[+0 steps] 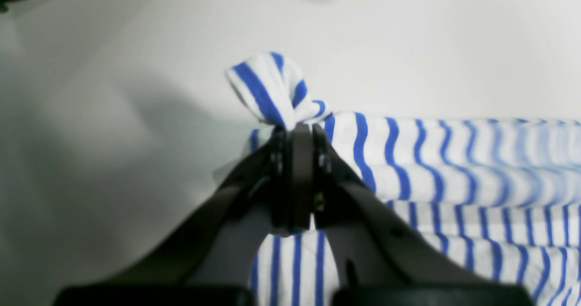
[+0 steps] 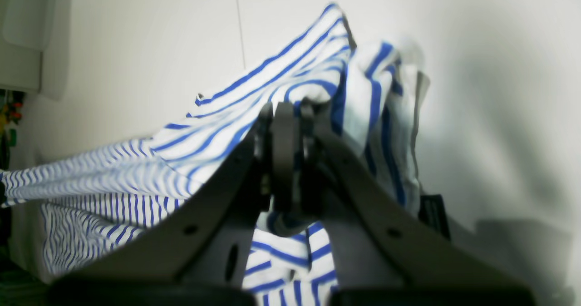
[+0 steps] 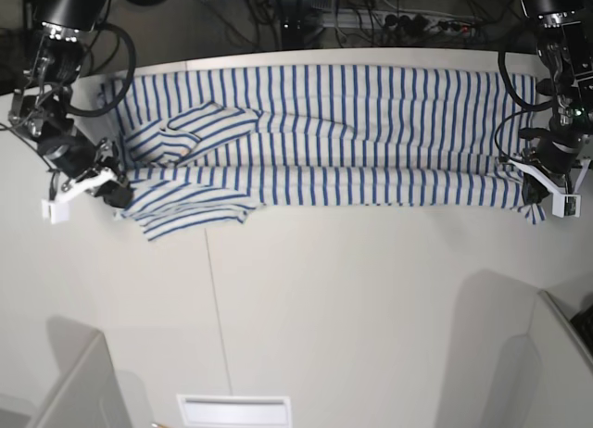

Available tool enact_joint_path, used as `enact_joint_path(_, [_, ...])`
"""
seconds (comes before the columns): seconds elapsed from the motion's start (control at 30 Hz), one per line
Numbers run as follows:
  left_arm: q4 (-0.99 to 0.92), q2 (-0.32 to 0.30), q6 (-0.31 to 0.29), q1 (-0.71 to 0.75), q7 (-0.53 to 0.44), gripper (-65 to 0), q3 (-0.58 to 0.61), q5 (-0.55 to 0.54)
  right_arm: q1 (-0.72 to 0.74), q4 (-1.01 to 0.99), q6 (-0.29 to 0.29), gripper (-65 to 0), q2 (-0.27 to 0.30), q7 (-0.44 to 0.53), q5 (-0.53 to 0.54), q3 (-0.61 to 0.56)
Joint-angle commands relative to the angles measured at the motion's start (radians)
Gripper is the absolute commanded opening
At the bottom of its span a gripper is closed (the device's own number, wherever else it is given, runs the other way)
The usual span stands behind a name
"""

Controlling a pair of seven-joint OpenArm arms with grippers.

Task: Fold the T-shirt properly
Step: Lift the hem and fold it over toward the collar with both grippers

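At the left of the base view the right gripper [image 3: 109, 189] is clamped tight on the near edge of the T-shirt [image 3: 371, 132], close to where a sleeve lies doubled over itself; in the right wrist view its jaws are pressed together at frame centre with striped cloth bunched up above and beside them [image 2: 290, 115], and a small dark label [image 2: 435, 213] shows at the lower right. The shirt itself lies stretched in a long band across the upper part of the base view, running almost the full width of the white table [image 3: 352, 317], its far edge near the table's back rim. At the right of the base view the left gripper [image 3: 536, 192] is likewise fully closed on the opposite end; the left wrist view shows a knot-like tuft of cloth poking out just above its shut jaws [image 1: 295, 129]. The step in hand looks like carrying the pinched near edge across for a lengthwise fold. To do it well, both arms should travel together at matched height and pace, holding the cloth taut between them so no sag or twist forms, and the rumpled sleeve at the left should be laid flat inside the fold. A blue basket-like container appears at the top edge of the base view.
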Motion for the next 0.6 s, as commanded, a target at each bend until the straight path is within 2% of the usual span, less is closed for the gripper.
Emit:
enact_joint_path(0.0, [0.021,-0.022,0.008,0.006,-0.022,-65.0,-0.010,0.002,0.008,0.038,0.008,-65.0,0.011,0.019,0.020,0.007])
enact_joint_path(0.2, [0.029,-0.020,0.008,0.047,-0.022,-65.0,-0.011,0.002,-0.079,0.101,0.008,-65.0,0.010,0.024,0.020,0.007])
enact_joint_path(0.37, [0.037,-0.020,0.006,0.076,-0.022,-65.0,-0.079,0.002,-0.136,0.135,0.008,-65.0,0.010,0.024,0.020,0.007])
enact_joint_path(0.57, [0.074,-0.022,0.006,0.133,-0.022,-65.0,-0.077,0.002,-0.207,0.173,0.008,-65.0,0.010,0.027,0.021,0.008])
